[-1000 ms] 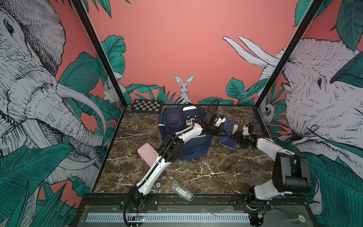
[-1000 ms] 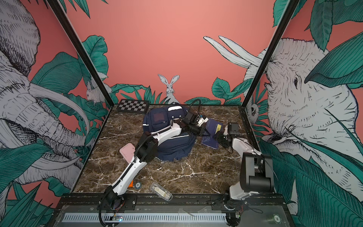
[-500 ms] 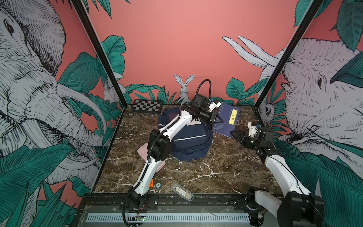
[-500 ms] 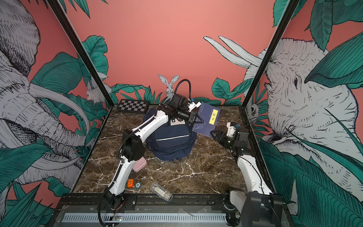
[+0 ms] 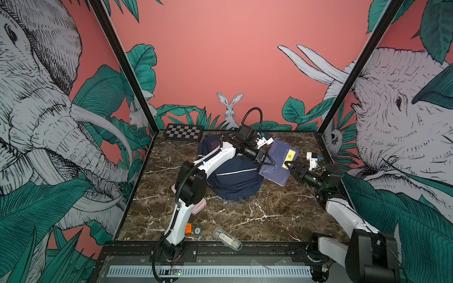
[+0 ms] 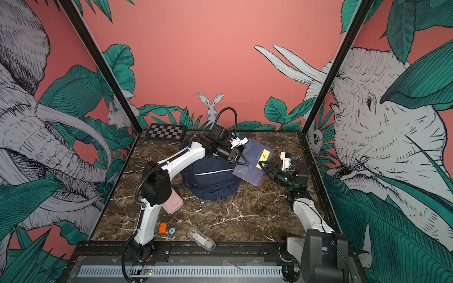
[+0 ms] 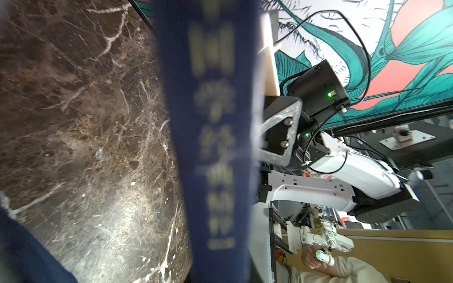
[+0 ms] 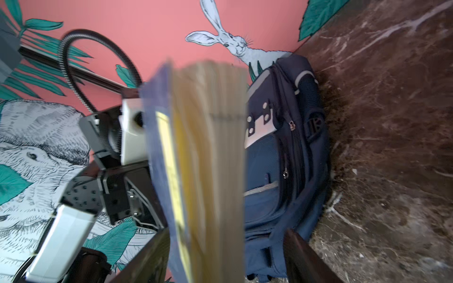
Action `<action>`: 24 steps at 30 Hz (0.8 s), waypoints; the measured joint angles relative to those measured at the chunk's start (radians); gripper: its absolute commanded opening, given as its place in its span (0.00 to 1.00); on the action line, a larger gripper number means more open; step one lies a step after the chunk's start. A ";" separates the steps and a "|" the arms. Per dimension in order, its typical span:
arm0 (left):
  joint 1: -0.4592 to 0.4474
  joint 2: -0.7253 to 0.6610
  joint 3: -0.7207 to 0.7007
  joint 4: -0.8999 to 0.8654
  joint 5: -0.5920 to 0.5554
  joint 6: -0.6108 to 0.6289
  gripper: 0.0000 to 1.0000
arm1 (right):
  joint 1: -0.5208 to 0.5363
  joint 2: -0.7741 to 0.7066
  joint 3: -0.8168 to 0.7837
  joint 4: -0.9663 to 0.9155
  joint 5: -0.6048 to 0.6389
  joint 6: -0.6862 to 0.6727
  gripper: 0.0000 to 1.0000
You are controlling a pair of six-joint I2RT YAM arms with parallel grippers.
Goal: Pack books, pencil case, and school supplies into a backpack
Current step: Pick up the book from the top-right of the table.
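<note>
A navy book (image 5: 282, 159) with a yellow title label hangs tilted in the air, just right of the backpack (image 5: 235, 178). My left gripper (image 5: 268, 161) is shut on the book's spine side; in the left wrist view the book (image 7: 215, 147) is a blurred blue band. My right gripper (image 5: 288, 165) stands open around the opposite edge, near the label. In the right wrist view the page edge of the book (image 8: 208, 171) lies between its two dark fingers (image 8: 304, 254), one finger clear of it. The navy backpack (image 8: 282, 159) slumps on the marble behind. A pink pencil case (image 6: 172, 203) lies partly under my left arm.
A chessboard (image 5: 183, 132) leans at the back left corner. Near the front edge lie a small orange piece (image 5: 188, 228), a round token (image 5: 197, 230) and a clear plastic case (image 5: 226, 239). Black frame posts and painted walls close in both sides.
My left gripper has lifted the book from the table beside the backpack into the air. My right gripper backed off, then came up around the book's free edge, jaws widening.
</note>
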 measured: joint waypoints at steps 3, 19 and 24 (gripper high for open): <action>-0.001 0.000 -0.060 0.103 0.052 -0.074 0.00 | 0.007 -0.003 -0.006 0.089 -0.017 0.045 0.71; 0.037 -0.006 -0.052 0.137 0.126 -0.103 0.00 | 0.091 -0.115 -0.004 0.055 -0.033 0.061 0.34; 0.038 -0.006 -0.040 0.109 0.123 -0.085 0.00 | 0.091 -0.142 0.016 -0.016 -0.033 0.047 0.26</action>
